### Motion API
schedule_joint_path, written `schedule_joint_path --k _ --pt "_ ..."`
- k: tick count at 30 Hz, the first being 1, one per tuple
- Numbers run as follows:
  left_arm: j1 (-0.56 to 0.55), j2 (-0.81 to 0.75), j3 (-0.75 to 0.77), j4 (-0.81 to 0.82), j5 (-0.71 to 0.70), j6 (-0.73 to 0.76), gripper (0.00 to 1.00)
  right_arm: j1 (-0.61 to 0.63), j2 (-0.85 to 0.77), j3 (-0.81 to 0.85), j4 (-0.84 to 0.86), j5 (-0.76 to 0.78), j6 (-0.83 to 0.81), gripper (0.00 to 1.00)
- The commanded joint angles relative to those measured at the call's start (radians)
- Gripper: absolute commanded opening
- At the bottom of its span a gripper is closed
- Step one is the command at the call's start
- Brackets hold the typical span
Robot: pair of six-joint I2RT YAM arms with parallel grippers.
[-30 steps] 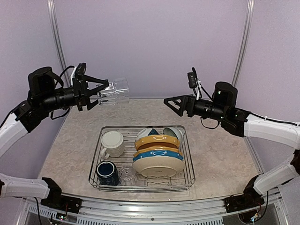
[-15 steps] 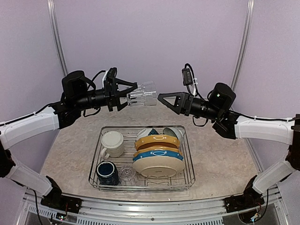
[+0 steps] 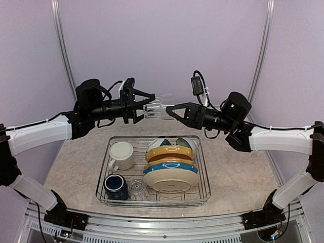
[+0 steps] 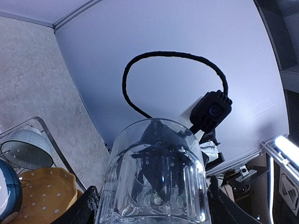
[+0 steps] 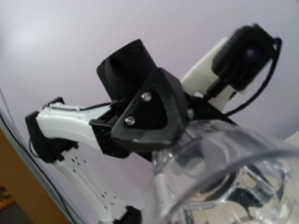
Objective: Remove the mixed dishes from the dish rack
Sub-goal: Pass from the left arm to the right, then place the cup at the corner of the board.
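My left gripper [image 3: 139,107] clamps a clear tumbler [image 3: 158,105] in mid-air, clear of the dish rack [image 3: 152,203]. My right gripper [image 3: 171,109] meets its mouth, grip not discernible. Plates [image 3: 170,178], cream mug [image 3: 122,154], navy mug [image 3: 116,186] and bowl [image 3: 186,144] await unloading.

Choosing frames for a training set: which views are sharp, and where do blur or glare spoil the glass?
Top view: even light, sharp, but the glass nearly vanishes against the lilac wall. Left wrist view: crisp; the glass warps what is behind it, and a light strip glares lower right. Right wrist view: the glass rim is blurred.
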State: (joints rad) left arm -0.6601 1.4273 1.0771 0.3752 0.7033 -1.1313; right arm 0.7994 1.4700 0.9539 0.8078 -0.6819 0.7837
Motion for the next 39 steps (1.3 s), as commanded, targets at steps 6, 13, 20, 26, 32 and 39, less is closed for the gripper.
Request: schedule_joint_path --k 6,13,20,26,32,39 --pt "0.002 0.021 0.029 0.031 0.020 -0.016 0.55 0.010 0.010 0.021 0.031 -0.028 -0.021 0.00" --pt "0.046 -0.067 -0.010 -0.134 -0.033 0.065 0.99 0.000 -0.034 0.012 -0.062 0.031 -0.105 0.00" --pt "0.090 -0.182 -0.012 -0.456 -0.159 0.194 0.99 -0.032 -0.119 0.049 -0.328 0.152 -0.283 0.00" --pt "0.108 -0.277 -0.052 -0.582 -0.225 0.231 0.99 -0.038 -0.213 0.077 -0.677 0.498 -0.492 0.00" --pt "0.109 -0.343 -0.092 -0.650 -0.273 0.235 0.99 -0.052 -0.248 0.110 -0.919 0.906 -0.586 0.00" --pt "0.109 -0.366 -0.102 -0.682 -0.303 0.232 0.99 -0.143 -0.193 0.194 -1.084 1.020 -0.592 0.00"
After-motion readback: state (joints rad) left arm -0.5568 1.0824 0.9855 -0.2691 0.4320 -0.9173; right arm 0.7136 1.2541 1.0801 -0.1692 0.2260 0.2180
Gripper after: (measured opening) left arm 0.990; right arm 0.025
